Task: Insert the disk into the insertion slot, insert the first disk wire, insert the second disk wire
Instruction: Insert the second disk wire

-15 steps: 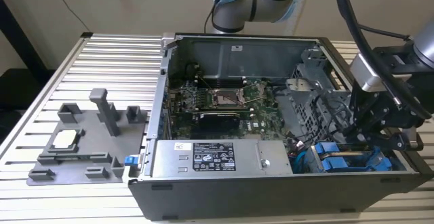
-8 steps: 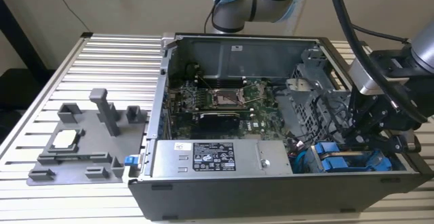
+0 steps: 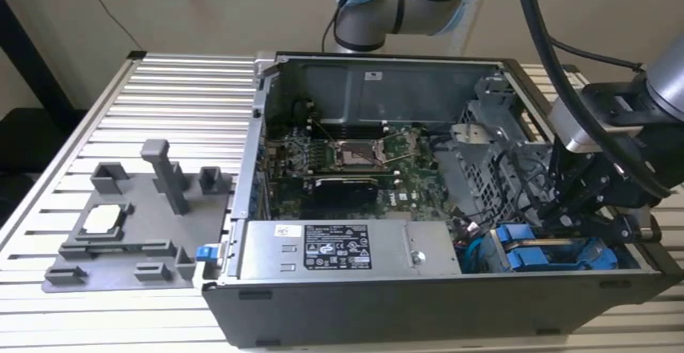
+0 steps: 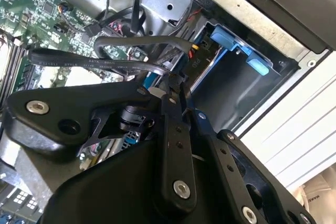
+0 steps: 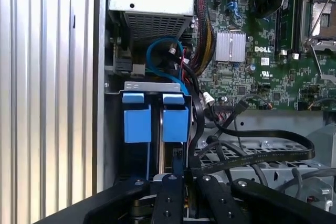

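**Fingers closed at the top of the drive bay**

Fingers [image 5: 178, 174] sit pinched together, your view from the first wrist view showing them closed on the plug end of a black cable just beside the blue tabs. Look at the exterior view: the gripper [image 3: 572, 221] hangs inside the open case [image 3: 353, 305], at the exterior view's right, right over the slot [image 3: 556, 257]. The disk [image 5: 173, 124] stands in that slot beside a second blue-tabbed drive [image 5: 137, 121]. Flat black cables [image 4: 100, 61] arch just above your fingers. A grey fixture [image 3: 128, 225] lies well apart on the ribbed surface [image 3: 171, 97].
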Controlling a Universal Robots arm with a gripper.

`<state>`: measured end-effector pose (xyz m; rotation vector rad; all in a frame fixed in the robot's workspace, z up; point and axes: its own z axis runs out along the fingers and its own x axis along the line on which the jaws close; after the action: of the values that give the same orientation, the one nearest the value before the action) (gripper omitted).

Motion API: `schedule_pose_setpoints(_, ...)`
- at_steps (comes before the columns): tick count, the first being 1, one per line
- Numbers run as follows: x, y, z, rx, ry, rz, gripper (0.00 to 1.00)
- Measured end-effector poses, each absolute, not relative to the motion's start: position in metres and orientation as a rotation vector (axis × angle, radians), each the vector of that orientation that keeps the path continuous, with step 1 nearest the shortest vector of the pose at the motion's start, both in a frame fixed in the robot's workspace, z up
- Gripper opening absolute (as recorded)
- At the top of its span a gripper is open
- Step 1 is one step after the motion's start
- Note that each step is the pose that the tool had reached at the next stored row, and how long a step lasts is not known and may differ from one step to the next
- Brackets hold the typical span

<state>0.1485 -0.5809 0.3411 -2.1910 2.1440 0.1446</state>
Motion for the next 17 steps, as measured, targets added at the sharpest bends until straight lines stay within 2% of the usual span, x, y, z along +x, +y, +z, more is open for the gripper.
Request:
schedule_pose_setpoints(12,0.1498,-0.5809,0.3355,-2.191,2.144,0.146,0.16)
schedule_pose_setpoints(14,0.1499,-0.5809,0.3352,-2.192,2.145,0.150,0.18)
schedule_pose_setpoints(15,0.1498,-0.5810,0.3359,-2.193,2.146,0.150,0.24)
schedule_pose_setpoints(17,0.1498,-0.5810,0.3378,-2.194,2.148,0.153,0.24)
